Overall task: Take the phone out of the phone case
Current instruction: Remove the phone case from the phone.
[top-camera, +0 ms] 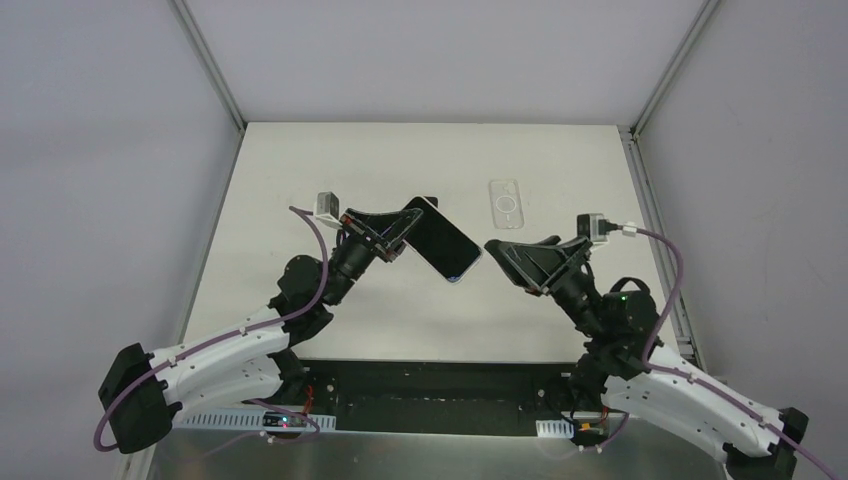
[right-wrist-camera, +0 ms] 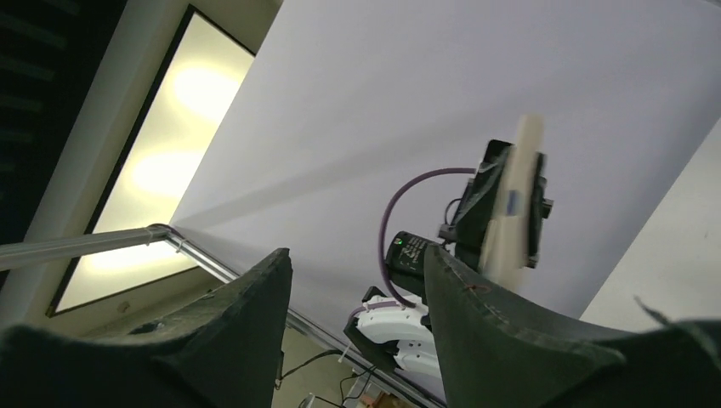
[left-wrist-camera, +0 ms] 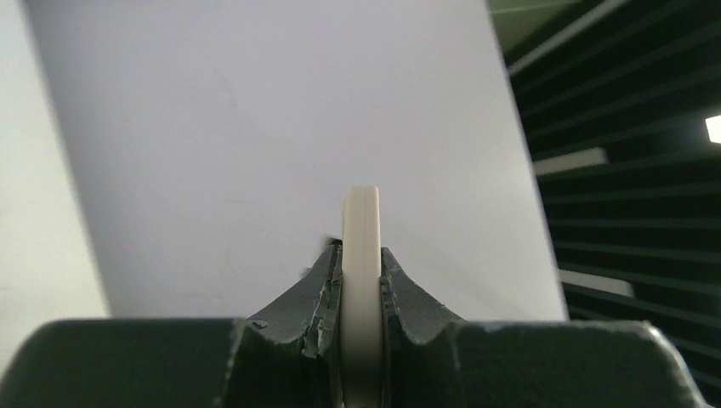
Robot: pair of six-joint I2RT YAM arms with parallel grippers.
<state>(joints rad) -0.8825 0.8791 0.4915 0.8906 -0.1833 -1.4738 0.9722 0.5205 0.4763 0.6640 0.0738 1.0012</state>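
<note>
The phone [top-camera: 441, 241], dark screen up with a pale rim, hangs tilted above the middle of the table. My left gripper [top-camera: 408, 223] is shut on its upper-left end. In the left wrist view the phone's cream edge [left-wrist-camera: 360, 212] stands pinched between both fingers of the left gripper [left-wrist-camera: 360, 252]. The clear phone case [top-camera: 507, 204] lies flat and empty on the table, to the back right of the phone. My right gripper [top-camera: 497, 254] hovers open just right of the phone's lower end, apart from it. The right wrist view shows its jaws [right-wrist-camera: 357, 255] wide with nothing between them, and the phone [right-wrist-camera: 513, 204] edge-on beyond.
The white table [top-camera: 300, 200] is bounded by metal frame rails on the left [top-camera: 210, 60] and right [top-camera: 650, 190], with plain white walls around. A dark gap [top-camera: 440, 385] runs along the near edge between the arm bases.
</note>
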